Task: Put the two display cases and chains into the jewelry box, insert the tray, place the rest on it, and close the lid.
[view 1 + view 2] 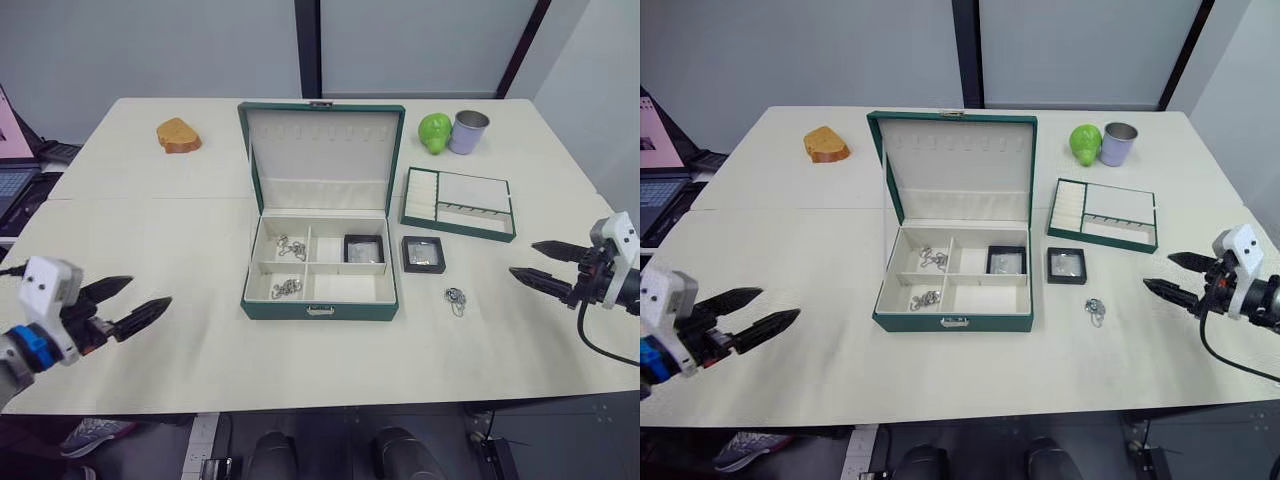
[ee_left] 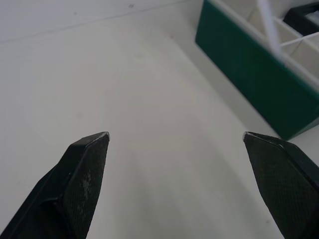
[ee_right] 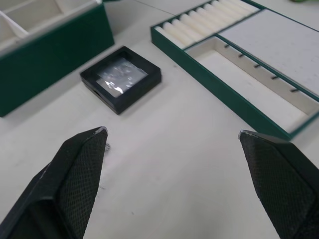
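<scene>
Jewelry box [image 1: 320, 297]: mid-table, nearer the front edge, its lid [image 1: 322, 140] raised upright at the back.
Display case [image 1: 363, 248], first: in the box's back right compartment.
Display case [image 1: 423, 254], second: flat on the table just beside the box's right wall.
Chains, two bunches: one [image 1: 291, 246] in the box's back left compartment, one [image 1: 286, 289] in its front left compartment.
Chain [image 1: 456, 297], third: loose on the table, near the second case, toward the front edge.
Tray [image 1: 459, 203]: on the table right of the box, toward the back, apart from it.
My left claw [image 1: 134, 304]: released, fingers spread, hovering over the table's front left corner.
My right claw [image 1: 536, 262]: released, fingers spread, hovering near the table's right edge, pointed toward the second case and tray.
</scene>
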Controlling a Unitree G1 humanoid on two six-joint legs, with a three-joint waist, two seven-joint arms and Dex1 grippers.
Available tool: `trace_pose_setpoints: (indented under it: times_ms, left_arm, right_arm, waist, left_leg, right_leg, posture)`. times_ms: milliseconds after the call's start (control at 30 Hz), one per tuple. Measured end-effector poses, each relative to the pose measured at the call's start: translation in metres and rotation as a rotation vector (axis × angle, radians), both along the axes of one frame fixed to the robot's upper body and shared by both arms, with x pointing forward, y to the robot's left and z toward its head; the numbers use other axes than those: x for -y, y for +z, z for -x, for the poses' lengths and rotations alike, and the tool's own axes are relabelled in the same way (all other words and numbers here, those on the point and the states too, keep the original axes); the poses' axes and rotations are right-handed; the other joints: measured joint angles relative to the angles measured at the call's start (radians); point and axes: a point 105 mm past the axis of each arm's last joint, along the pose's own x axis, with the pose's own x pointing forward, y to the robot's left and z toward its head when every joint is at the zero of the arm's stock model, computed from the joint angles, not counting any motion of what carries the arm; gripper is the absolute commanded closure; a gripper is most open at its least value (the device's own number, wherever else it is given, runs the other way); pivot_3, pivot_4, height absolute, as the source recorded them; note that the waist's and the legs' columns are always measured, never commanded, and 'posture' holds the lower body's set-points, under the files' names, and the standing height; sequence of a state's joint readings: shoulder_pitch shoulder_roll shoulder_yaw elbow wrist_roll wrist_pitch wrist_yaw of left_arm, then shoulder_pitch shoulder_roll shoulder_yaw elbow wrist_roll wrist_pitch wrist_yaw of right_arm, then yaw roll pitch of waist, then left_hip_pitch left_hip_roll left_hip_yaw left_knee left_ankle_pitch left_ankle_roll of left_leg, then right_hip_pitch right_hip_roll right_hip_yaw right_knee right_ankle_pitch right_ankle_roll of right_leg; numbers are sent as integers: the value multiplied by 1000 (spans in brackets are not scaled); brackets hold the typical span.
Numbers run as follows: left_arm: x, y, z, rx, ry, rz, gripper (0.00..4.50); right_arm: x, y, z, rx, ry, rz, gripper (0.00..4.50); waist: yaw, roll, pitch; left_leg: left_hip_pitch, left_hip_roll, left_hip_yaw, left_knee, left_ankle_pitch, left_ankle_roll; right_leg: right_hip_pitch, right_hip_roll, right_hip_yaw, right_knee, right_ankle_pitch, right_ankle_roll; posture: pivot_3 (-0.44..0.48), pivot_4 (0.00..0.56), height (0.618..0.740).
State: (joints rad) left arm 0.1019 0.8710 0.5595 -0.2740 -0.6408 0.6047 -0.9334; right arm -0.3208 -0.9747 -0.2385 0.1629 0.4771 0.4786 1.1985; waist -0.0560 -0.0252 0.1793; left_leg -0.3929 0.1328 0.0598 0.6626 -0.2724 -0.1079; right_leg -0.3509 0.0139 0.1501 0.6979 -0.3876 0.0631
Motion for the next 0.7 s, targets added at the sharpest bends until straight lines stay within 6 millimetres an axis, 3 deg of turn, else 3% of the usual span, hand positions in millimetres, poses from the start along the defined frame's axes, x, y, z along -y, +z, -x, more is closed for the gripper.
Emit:
trace_pose_setpoints:
  times_ms: [133,333,533,700]
  left_arm:
    - [56,24,-7,42,-262,-27,38]
    - [132,42,-13,103,-582,-26,38]
    - [184,50,-17,196,-747,6,38]
    - [212,32,-23,198,-799,1,38]
  right_arm:
    - [-31,16,0,-12,190,57,0]
    - [-60,8,-16,-35,328,246,0]
    - [-94,0,-39,-8,388,315,0]
    - [-105,-22,-49,-40,399,370,0]
  waist:
    - [-1,0,0]
    - [-2,0,0]
    - [-10,0,0]
    - [-13,0,0]
  left_leg:
    - [0,0,0,0,0,0]
    - [0,0,0,4,0,0]
    - [-1,0,0,5,0,0]
    - [-2,0,-1,10,0,0]
  right_leg:
    - [0,0,0,-1,0,0]
    - [0,0,0,-1,0,0]
    - [0,1,0,-1,0,0]
    - [2,1,0,-1,0,0]
  posture:
    - [0,150,740]
    - [0,150,740]
    - [0,150,740]
    - [0,150,740]
